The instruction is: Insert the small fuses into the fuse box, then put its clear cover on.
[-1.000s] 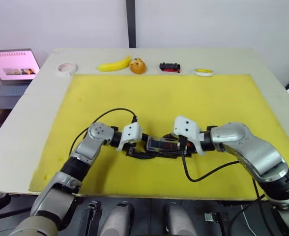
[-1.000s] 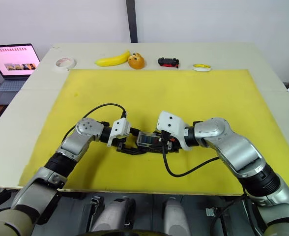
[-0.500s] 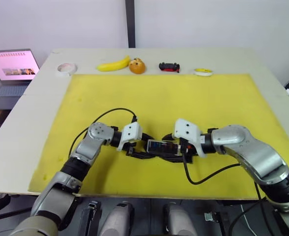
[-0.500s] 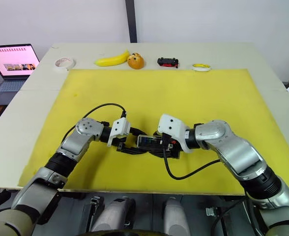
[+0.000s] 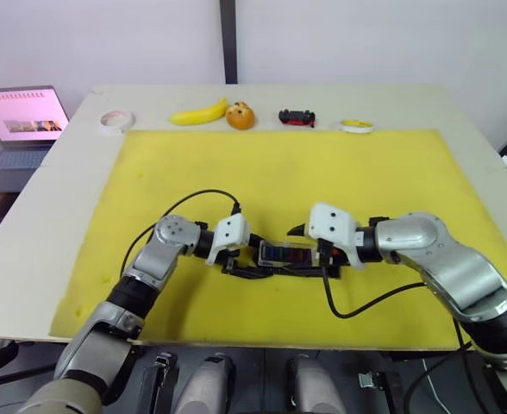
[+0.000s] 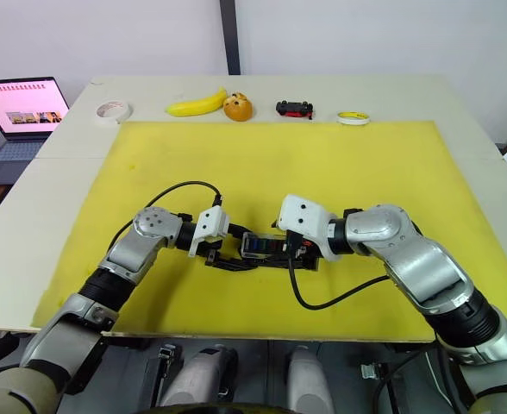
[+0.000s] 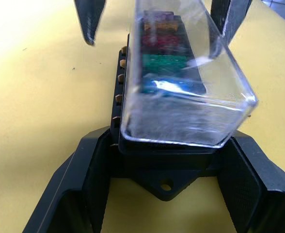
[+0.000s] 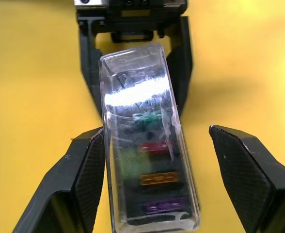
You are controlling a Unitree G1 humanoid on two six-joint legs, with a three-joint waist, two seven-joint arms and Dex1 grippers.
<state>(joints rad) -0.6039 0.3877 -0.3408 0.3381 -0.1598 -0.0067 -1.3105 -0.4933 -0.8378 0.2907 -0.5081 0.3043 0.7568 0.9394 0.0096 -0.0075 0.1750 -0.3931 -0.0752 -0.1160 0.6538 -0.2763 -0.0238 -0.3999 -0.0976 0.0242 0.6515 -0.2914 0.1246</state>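
The right gripper [image 8: 154, 179] has spread and let go of the clear cover [image 7: 181, 73] over the fuses [image 8: 154, 162] (task not done yet), while the left gripper [image 7: 164, 160] pinches the fuse box [image 7: 164, 174].

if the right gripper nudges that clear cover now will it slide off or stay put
Probably shifts: the clear cover sits tilted over the fuse box, apparently not snapped down. It looks glossy and thin, so likely slippery and light. The left gripper brackets the box's end, so the box should hold.

Head views overlook table; wrist views close (facing), sharing clear cover [image 8: 147, 141].
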